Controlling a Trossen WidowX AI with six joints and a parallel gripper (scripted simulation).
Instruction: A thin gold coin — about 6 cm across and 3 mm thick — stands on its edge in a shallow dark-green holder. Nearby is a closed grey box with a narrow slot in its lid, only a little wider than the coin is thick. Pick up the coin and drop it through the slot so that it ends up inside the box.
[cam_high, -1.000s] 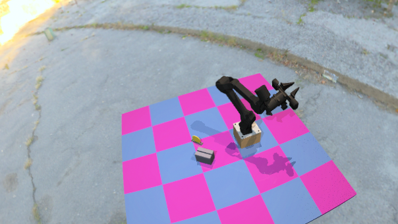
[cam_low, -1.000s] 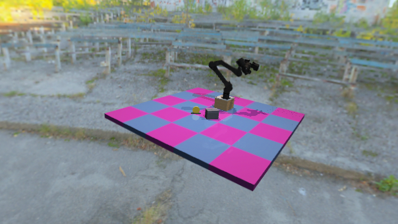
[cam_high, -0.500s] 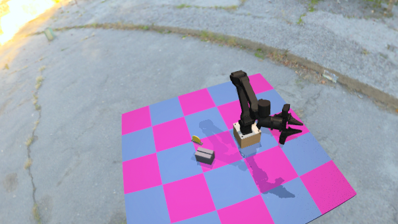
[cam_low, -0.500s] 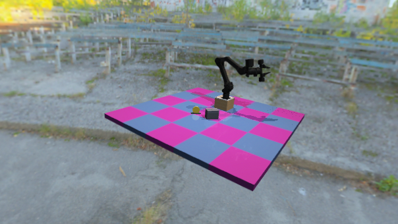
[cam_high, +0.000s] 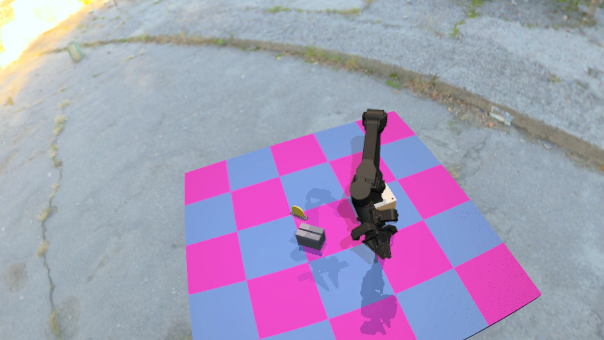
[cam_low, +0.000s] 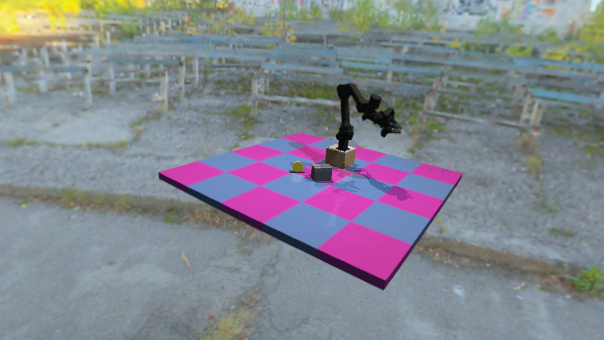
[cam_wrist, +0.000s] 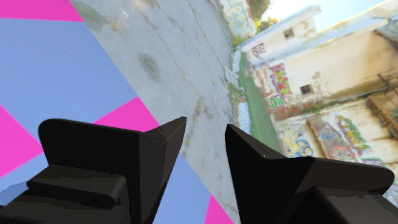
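Note:
The gold coin (cam_high: 298, 211) (cam_low: 297, 166) stands on edge in its low dark-green holder (cam_high: 305, 218) (cam_low: 297, 172). The closed grey box (cam_high: 310, 239) (cam_low: 321, 173) stands close beside the holder, with the narrow dark slot visible across its lid in the top view. My gripper (cam_high: 388, 251) (cam_low: 396, 131) (cam_wrist: 206, 125) is raised high above the mat, well to the right of the box and coin in the top and exterior views. Its fingers are partly open with nothing between them. The wrist view shows neither coin, holder nor box.
The arm stands on a tan base block (cam_high: 389, 204) (cam_low: 340, 157), to the right of the coin and box in the top and exterior views. All stand on a pink and blue checkered board (cam_high: 215, 260) (cam_low: 320, 225) with a dark outer edge. Shadows of the arm fall across it.

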